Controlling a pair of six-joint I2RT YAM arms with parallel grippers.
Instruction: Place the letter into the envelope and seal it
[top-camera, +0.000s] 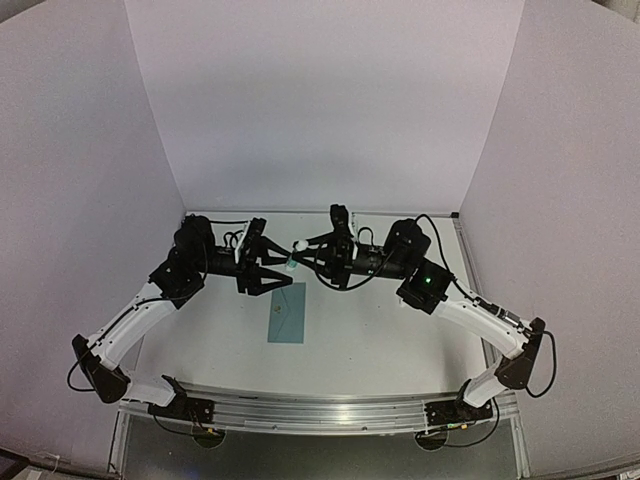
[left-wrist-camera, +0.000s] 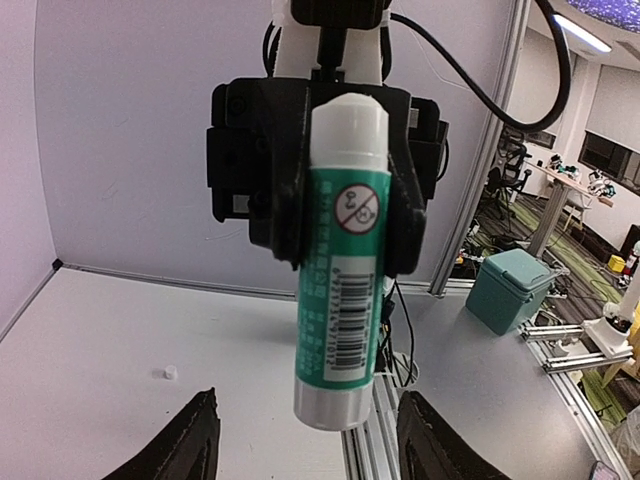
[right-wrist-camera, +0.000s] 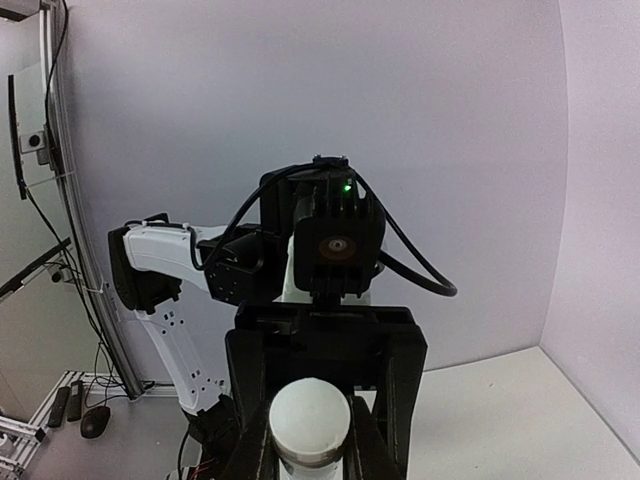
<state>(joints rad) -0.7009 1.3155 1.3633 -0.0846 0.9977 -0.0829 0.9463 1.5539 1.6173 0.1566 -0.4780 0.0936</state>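
**Inspector:** Right pincer (left-wrist-camera: 345, 235), state?

**Assistant:** Closed on a glue stick (left-wrist-camera: 340, 280). Its two black fingers clamp the green label from either side, just under the white cap. The left wrist view shows the stick nearly upright, white cap at 12 o'clock and silver end at 6 o'clock. The right wrist view looks down on the round white cap, seated between that pincer's own fingers.

**Inspector:** Left pincer (left-wrist-camera: 308, 400)?

**Assistant:** Standing apart. Its fingers (left-wrist-camera: 195, 440) flank the silver end of the stick, one at 9 o'clock and one at 3 o'clock. There is a visible gap on each side and it has hold of nothing.

**Inspector:** Position of the arms?

**Assistant:** From above, both are raised over the table (top-camera: 380, 340) and face each other. The left comes in from 9 o'clock and the right from 3 o'clock, with the stick between them.

**Inspector:** The envelope (top-camera: 287, 312)?

**Assistant:** Flat on the table at 6 o'clock from the stick. Its long sides run toward 12 o'clock. It is near the pincers but neither touches it. I cannot tell whether the flap is open.

**Inspector:** Anything else on the table?

**Assistant:** One small white piece (left-wrist-camera: 170, 372) in the left wrist view, at 9 o'clock from the stick's silver end. It is too small to identify.
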